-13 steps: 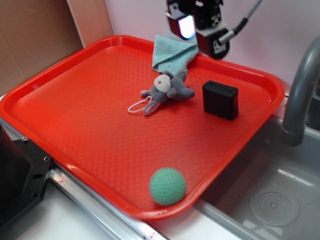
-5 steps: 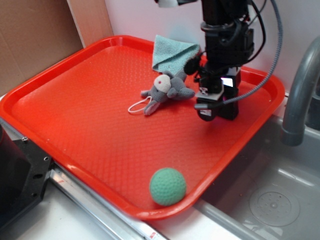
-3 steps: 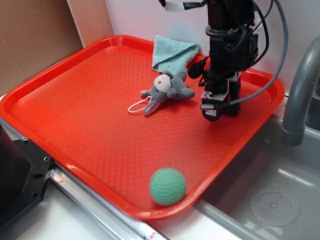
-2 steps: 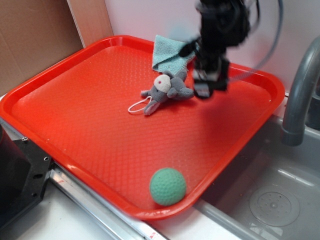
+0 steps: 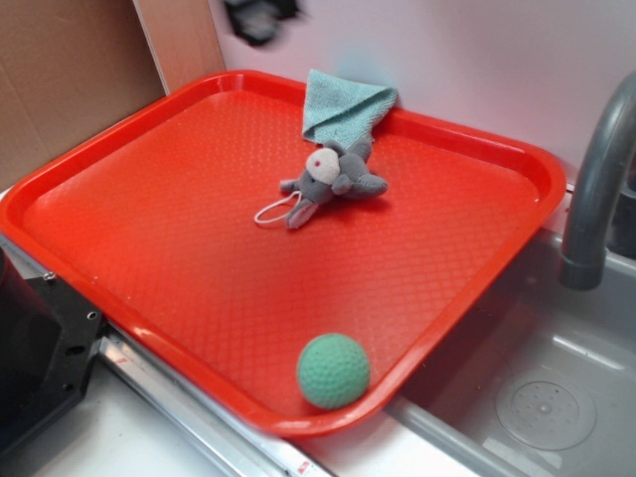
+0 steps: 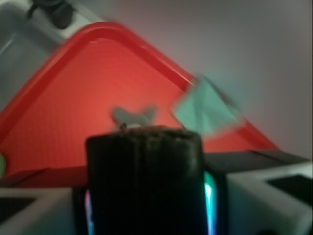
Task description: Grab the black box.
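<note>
Gripping the black box (image 6: pixel 144 181), jaws closed on both its sides, high above the red tray (image 6: pixel 73 83).

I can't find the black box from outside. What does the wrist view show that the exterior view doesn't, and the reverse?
Only the wrist view shows the black box, filling the foreground between the claw's fingers, above the tray. Only the exterior view shows the green ball whole and the grey faucet; there the claw is just a dark blur at the top. Both show the red tray, teal cloth and grey plush toy.
</note>
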Available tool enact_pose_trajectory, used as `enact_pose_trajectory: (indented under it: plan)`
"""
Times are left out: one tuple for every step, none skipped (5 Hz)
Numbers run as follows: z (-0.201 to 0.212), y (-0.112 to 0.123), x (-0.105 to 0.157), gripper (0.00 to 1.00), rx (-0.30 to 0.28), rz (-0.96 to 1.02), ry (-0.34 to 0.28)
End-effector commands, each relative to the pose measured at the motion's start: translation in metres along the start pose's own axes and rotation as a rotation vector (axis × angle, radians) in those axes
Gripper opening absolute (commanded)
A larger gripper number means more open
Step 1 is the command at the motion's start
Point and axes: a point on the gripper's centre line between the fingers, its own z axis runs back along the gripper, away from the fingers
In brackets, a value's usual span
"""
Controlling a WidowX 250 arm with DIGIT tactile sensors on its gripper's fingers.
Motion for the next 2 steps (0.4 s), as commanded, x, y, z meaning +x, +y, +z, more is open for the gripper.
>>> enact_pose_trajectory:
  plan:
    - [0.042, -0.026, -0.009, 0.00, 0.072, 0.489, 0.042]
    - [0.033, -0.030, 0.002, 0.00, 0.103, 0.605, 0.103]
